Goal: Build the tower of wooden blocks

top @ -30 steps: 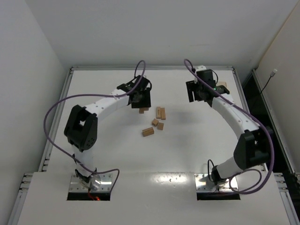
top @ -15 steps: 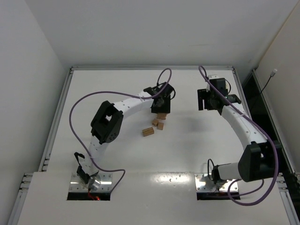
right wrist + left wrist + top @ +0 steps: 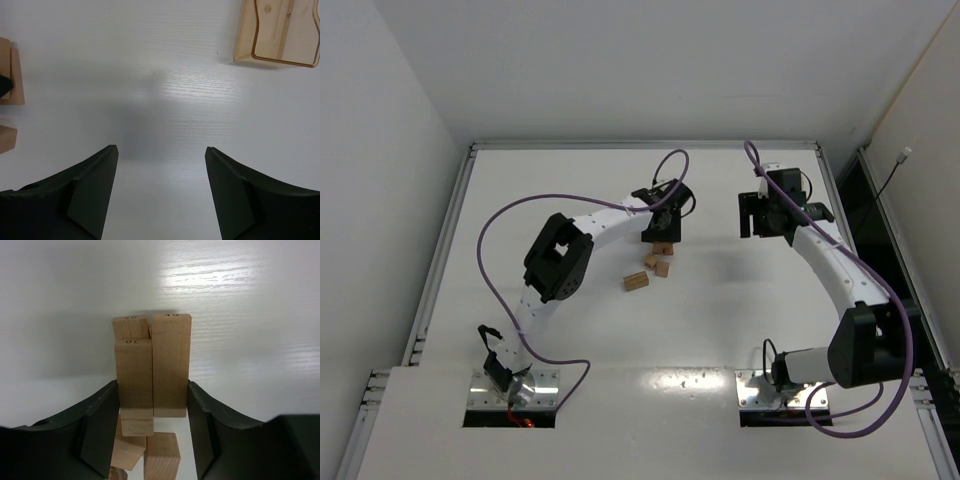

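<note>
In the left wrist view my left gripper (image 3: 152, 383) is shut on two long wood blocks side by side, the left bar (image 3: 134, 380) and the right bar (image 3: 171, 365), with a finger against each outer side. A third bar (image 3: 130, 326) peeks out past the left one, behind it. Two shorter blocks (image 3: 161, 455) lie on the table beneath the jaws. From above, the left gripper (image 3: 660, 233) sits over the cluster of wood blocks (image 3: 650, 261), with one bar (image 3: 636, 281) apart at the lower left. No layered tower shows. My right gripper (image 3: 752, 215) (image 3: 160, 147) hangs open over bare table.
A translucent tan plastic tray (image 3: 277, 32) lies at the top right of the right wrist view. Two wood blocks (image 3: 12, 75) show at that view's left edge. The table's raised rim (image 3: 470, 190) runs along the left side, with white walls behind.
My left arm swung right, carrying its blocks from left of the cluster to over it. My right gripper shifted slightly right and stayed open. Both have hardly moved in the last half second.
</note>
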Available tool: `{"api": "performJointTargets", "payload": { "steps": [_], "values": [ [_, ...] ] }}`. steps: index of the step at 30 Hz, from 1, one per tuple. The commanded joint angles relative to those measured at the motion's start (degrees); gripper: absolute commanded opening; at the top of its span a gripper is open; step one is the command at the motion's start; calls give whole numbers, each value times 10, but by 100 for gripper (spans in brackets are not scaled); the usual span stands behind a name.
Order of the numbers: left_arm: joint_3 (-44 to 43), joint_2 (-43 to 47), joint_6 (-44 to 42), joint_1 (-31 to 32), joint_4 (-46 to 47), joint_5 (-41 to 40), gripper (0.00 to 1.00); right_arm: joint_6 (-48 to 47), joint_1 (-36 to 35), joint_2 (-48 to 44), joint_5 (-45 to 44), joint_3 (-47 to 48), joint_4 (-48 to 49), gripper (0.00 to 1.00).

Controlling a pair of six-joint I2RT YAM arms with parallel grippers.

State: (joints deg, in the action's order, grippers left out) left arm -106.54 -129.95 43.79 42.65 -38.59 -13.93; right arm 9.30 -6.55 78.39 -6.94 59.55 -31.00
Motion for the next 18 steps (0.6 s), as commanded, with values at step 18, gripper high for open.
{"api": "performJointTargets", "payload": {
  "steps": [18],
  "values": [
    [-34, -13, 7, 8, 3, -16, 0, 15, 1, -1, 38, -10, 20, 68]
  ]
}}
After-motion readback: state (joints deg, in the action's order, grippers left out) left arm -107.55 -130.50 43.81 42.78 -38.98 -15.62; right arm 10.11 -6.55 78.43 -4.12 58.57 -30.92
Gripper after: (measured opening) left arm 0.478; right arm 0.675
